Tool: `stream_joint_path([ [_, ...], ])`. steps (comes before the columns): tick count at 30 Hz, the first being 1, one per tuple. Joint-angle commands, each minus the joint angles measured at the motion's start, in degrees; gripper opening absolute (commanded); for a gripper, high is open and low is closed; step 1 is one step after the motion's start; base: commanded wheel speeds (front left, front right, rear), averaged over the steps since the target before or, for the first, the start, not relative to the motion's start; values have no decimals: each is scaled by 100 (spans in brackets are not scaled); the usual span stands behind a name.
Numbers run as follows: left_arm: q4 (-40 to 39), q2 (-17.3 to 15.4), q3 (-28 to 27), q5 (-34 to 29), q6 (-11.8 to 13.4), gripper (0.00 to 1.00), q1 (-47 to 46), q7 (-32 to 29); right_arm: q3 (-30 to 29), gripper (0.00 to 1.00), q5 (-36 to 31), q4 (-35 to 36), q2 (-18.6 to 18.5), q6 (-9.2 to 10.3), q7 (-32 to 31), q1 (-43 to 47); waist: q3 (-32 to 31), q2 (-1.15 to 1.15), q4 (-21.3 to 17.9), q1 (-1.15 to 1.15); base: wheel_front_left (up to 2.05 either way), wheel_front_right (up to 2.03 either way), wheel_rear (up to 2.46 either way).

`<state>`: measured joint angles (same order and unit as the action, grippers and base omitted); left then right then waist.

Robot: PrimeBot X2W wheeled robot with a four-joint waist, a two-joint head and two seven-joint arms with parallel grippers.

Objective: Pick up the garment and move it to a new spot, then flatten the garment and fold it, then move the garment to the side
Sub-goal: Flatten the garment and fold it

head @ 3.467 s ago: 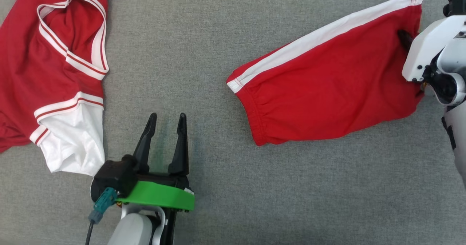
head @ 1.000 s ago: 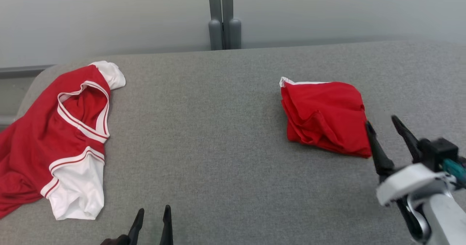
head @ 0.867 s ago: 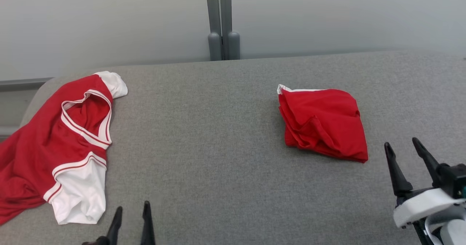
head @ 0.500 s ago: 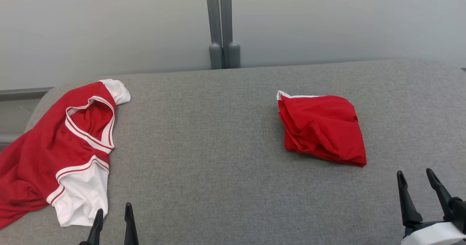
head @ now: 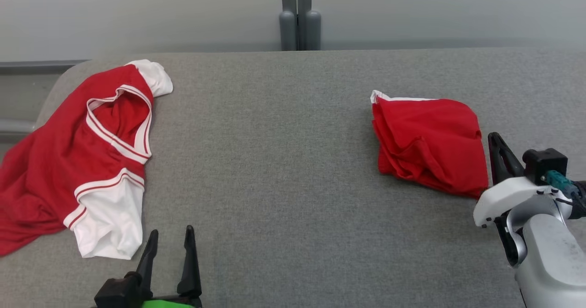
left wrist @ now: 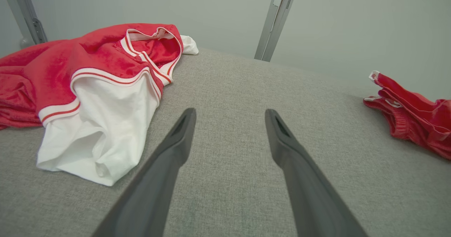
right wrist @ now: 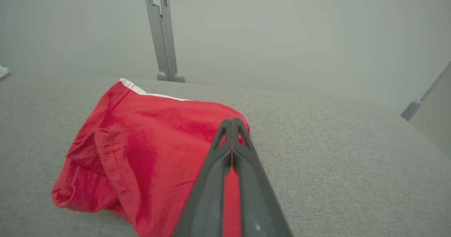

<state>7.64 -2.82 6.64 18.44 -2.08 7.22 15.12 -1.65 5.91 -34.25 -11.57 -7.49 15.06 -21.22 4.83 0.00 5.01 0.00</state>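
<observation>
The folded red shorts point(head: 428, 141) with a white stripe lie on the right of the grey padded surface point(head: 274, 161). My right gripper point(head: 496, 144) is shut, its two fingers pressed together with nothing between them, right beside the bundle's right edge. In the right wrist view the joined tips point(right wrist: 232, 121) sit just over the shorts point(right wrist: 148, 142). My left gripper point(head: 170, 237) stands open and empty at the bottom left, with bare surface between its fingers point(left wrist: 176, 142). The shorts point(left wrist: 415, 113) appear far right in the left wrist view.
A crumpled red and white jersey point(head: 78, 152) lies spread at the left, its white sleeve point(left wrist: 98, 138) close to my left gripper. A grey post point(head: 300, 19) rises behind the surface's back edge against a pale wall. The surface's left corner is rounded.
The camera has shifted. My right gripper has shut and moved up from the lower right to the shorts' right edge. The left gripper stays open near the bottom.
</observation>
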Motion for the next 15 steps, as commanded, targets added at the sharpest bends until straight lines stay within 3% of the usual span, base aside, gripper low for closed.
stream_joint_path([
  [1,9,-15,89,76,36,100,-110,3,13,0,-102,-209,40,0,15,-146,305,0,347,0,0,0,0],
  [6,23,-16,332,229,159,100,-194,4,379,0,-208,-847,178,0,16,-528,421,0,531,0,0,0,0],
  [15,26,-16,153,165,200,100,-69,3,1315,0,223,-632,330,0,16,-64,328,0,448,0,0,0,0],
])
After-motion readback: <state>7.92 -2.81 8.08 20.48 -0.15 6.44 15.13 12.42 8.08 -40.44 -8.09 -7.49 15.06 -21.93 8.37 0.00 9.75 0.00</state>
